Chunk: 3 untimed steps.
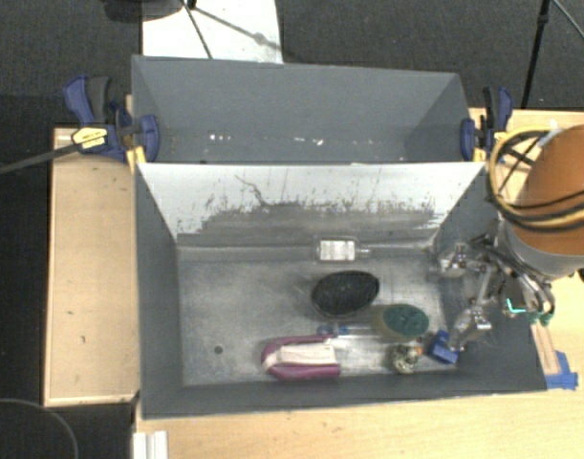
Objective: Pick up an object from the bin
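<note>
Camera view looks down on the grey metal bin (225, 285), whose floor carries a few loose things well spread out. The arm, with its orange cover (559, 194) and dark cables, comes in over the bin's right wall. The gripper (458, 296) hangs low at the right end of the floor, close to the sloping right wall. Its two metal fingers (451, 259) stand apart, one toward the back of the bin and one toward the front, with nothing between them.

One of the larger things is a dark oval brush-like object (345, 293) near the middle of the floor, well to the left of the gripper. In front of it and further left lies a purple and white packet (301, 359), flat along the front wall. A dark green round disc (404, 320) lies between the oval object and the gripper, near the gripper's front finger but apart from it. A small silver block (335, 250) rests at the foot of the back wall. A small blue piece (444, 348) lies at the front right and is the thing nearest the gripper, just beside and below its front finger; whether they touch I cannot tell. A little brownish ball (403, 359) lies just left of the blue piece, in front of the disc.
</note>
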### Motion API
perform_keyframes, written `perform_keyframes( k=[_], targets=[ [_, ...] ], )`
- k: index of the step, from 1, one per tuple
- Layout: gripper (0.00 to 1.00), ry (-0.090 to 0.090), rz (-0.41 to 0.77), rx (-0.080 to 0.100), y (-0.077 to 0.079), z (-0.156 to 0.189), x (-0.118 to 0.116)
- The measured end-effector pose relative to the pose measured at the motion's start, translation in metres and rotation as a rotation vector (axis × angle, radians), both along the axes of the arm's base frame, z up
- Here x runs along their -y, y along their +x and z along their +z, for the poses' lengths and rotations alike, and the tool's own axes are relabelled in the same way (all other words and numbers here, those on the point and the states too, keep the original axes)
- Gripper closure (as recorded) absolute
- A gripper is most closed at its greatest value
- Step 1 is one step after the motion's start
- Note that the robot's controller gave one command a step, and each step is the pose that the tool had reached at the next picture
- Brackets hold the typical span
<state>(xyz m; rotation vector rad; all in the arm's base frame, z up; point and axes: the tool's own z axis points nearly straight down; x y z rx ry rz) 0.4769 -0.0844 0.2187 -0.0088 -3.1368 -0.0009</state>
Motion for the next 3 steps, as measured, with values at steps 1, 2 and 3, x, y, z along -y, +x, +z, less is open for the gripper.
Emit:
perform_keyframes(
  k=[1,2,3],
  targets=[
    [0.00,0.001,-0.089,0.000,0.013,-0.091,-0.004],
    [0.00,0.000,0.402,0.010,0.024,-0.145,0.015],
    [1.00,-0.002,0.405,0.015,0.025,-0.143,0.014]
  ],
)
